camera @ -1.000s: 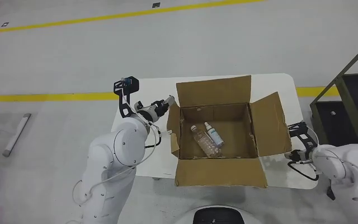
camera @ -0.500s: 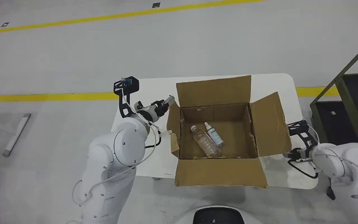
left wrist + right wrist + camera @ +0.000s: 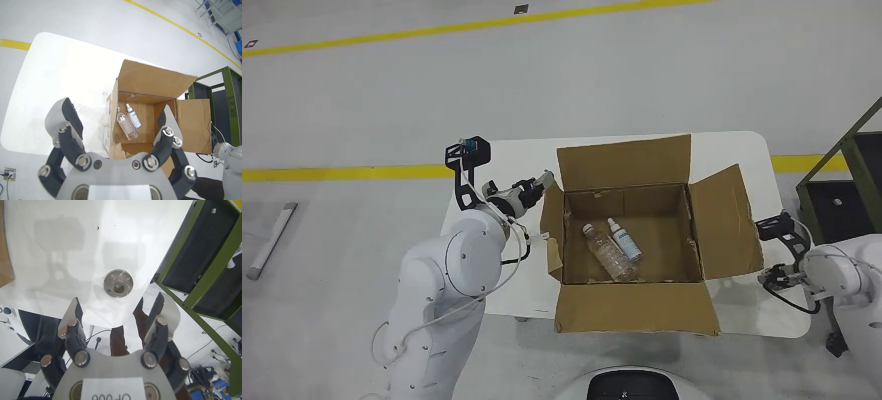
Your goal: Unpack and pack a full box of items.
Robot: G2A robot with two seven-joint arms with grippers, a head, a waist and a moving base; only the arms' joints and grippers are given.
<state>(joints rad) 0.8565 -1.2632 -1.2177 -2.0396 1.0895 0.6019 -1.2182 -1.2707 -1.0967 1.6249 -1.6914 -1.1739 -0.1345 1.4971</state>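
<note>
Open box (image 3: 632,240) on the table (image 3: 732,150), 2 bottles (image 3: 607,255) lying inside. Left gripper (image 3: 542,182) at its 10 o'clock, spread wide, empty. Right gripper (image 3: 118,297) at 3 o'clock, spread, empty, near a flange (image 3: 118,283).

The top view looks down from above the arms onto the whole table (image 3: 522,165) and open cardboard box (image 3: 627,165). The left wrist view peers obliquely into that box (their shared ground). The right wrist view faces down, close over a table corner with a metal flange (image 3: 118,283).
</note>
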